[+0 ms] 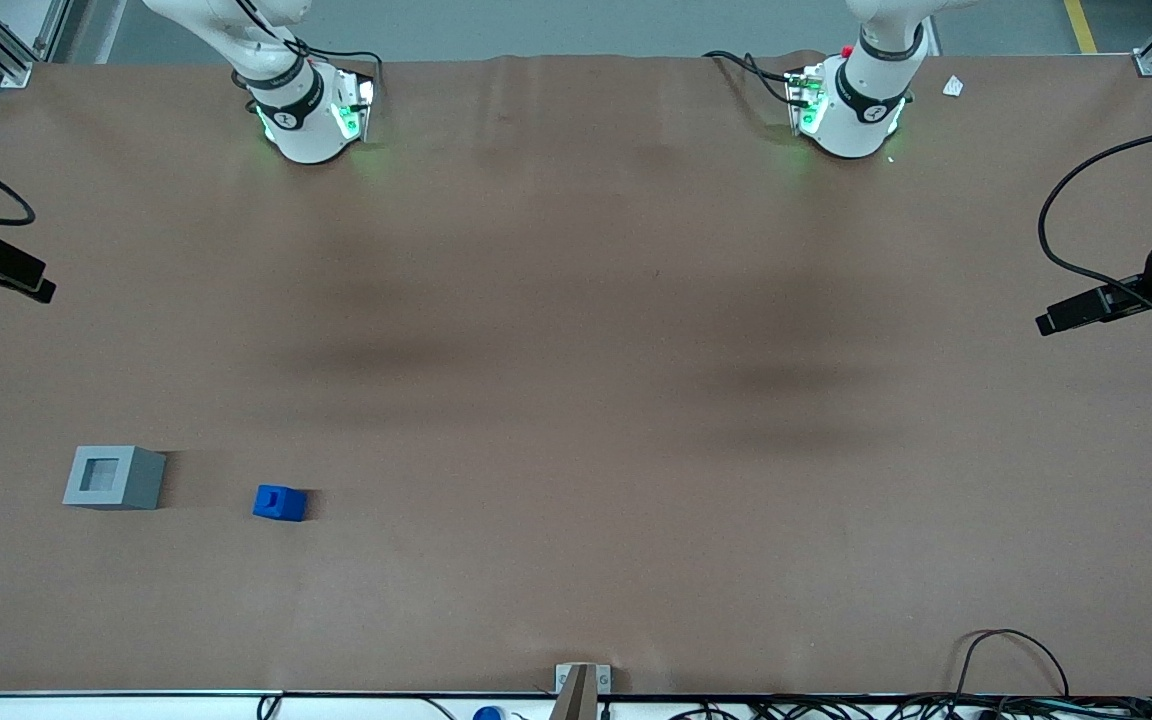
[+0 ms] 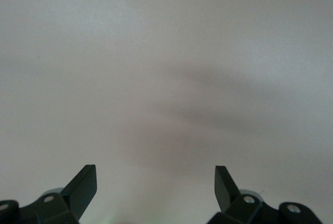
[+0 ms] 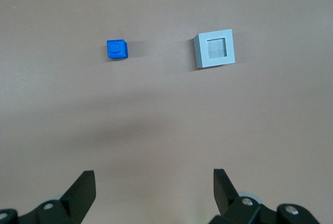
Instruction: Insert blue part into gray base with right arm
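While wrist shows pincer [image 3: 153, 187] spread, high above table [image 3: 166, 125]

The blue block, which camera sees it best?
The right wrist view: the blue part shows large from above, apart from the gray base, with the open gripper high over the table. The front view shows it smaller. The left wrist view misses it.

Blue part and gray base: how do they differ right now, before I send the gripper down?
The blue part is bright blue and clearly smaller; the gray base is light gray and wider. The blue part's top carries a small notch, while the gray base's top has a square recess, with nothing in it. Both sit apart on the brown table, toward the working arm's end. The gripper hangs open above the table, holding nothing.
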